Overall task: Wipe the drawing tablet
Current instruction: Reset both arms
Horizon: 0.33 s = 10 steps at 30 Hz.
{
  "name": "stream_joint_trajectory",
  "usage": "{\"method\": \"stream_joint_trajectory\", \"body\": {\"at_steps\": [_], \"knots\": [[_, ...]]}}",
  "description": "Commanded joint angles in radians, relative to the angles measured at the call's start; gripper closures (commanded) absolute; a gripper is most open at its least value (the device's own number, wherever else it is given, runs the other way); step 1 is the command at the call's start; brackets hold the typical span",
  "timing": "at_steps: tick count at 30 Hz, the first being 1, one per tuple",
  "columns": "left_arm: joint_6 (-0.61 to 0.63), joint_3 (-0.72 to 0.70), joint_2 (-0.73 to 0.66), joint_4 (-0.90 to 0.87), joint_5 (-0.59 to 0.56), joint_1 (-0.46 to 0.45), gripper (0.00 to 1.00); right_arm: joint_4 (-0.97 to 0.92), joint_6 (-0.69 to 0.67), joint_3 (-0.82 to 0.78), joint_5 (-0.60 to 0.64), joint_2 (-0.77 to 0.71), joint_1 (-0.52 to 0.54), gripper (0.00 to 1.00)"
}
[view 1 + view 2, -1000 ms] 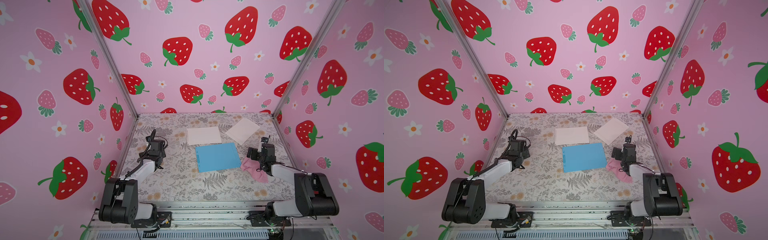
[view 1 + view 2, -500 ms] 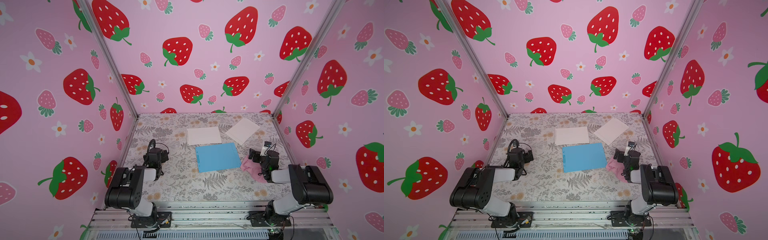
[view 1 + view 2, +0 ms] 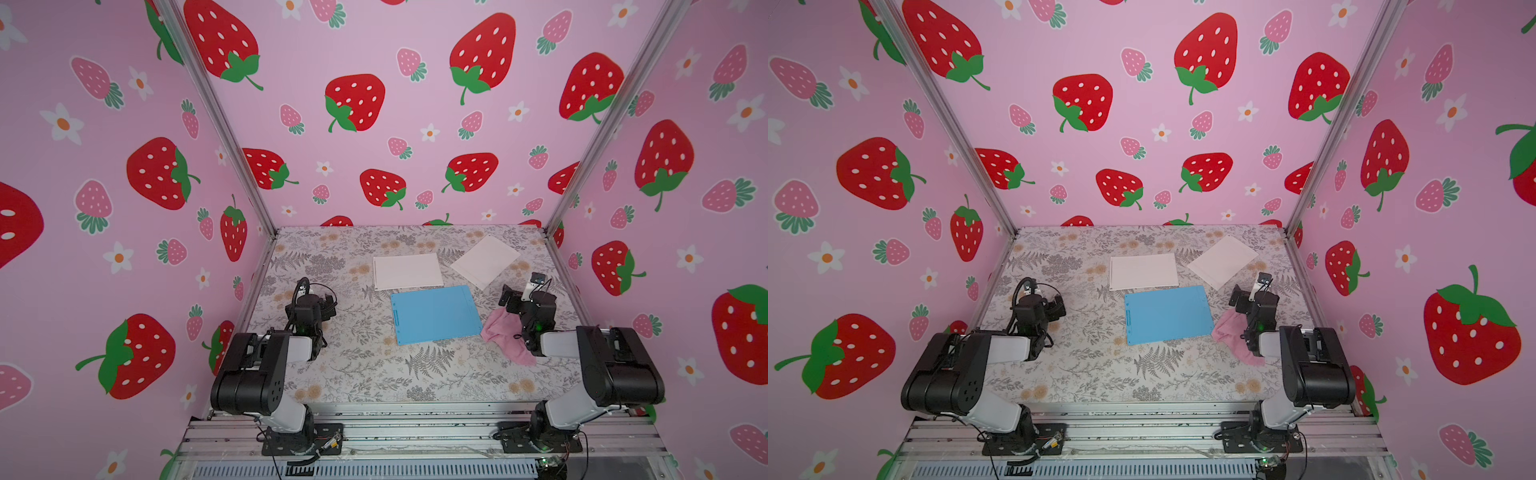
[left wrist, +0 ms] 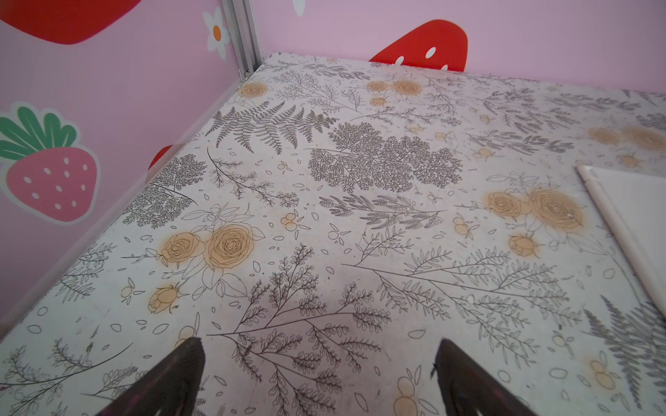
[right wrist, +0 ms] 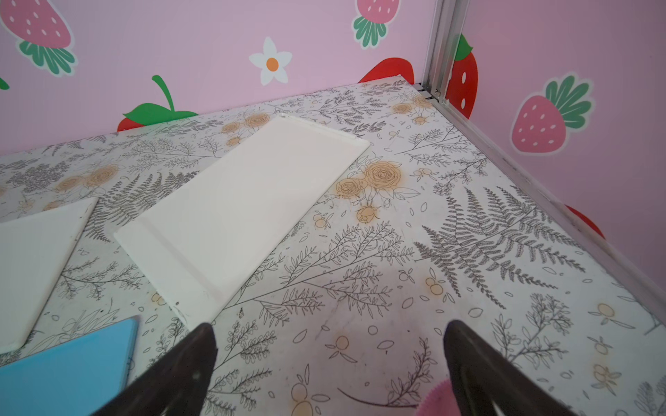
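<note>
Floral worktop [image 3: 365, 374] carried the blue tablet [image 3: 434, 313]. The cloth [image 3: 505, 334] lay crumpled just under the right gripper [image 3: 508, 296], probably handy for wiping. That gripper and the left gripper [image 3: 329, 304] stood released, empty.

Sky-blue drawing tablet [image 3: 434, 313], pink cloth [image 3: 505, 337], white board [image 3: 407, 271], cream board [image 3: 485, 261], bench [image 3: 361, 374] printed with grey ferns and tan roses, pink walls [image 3: 374, 41] with red and pink strawberries and white flowers, black-and-white arms [image 3: 257, 374]

One blue tablet [image 3: 434, 313], one pink cloth [image 3: 503, 331], two white boards [image 3: 407, 271].
</note>
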Motion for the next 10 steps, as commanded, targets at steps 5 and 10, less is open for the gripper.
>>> {"method": "stream_joint_trajectory", "body": {"at_steps": [5, 10], "knots": [[0.018, 0.018, -0.011, 0.04, 0.007, -0.001, 0.01, -0.003, -0.005, 0.013, 0.012, 0.006, 0.005, 0.01], [0.017, 0.017, -0.012, 0.04, 0.006, 0.0, 0.0, 0.012, -0.006, 0.003, 0.011, 0.002, 0.006, 0.01]]}}
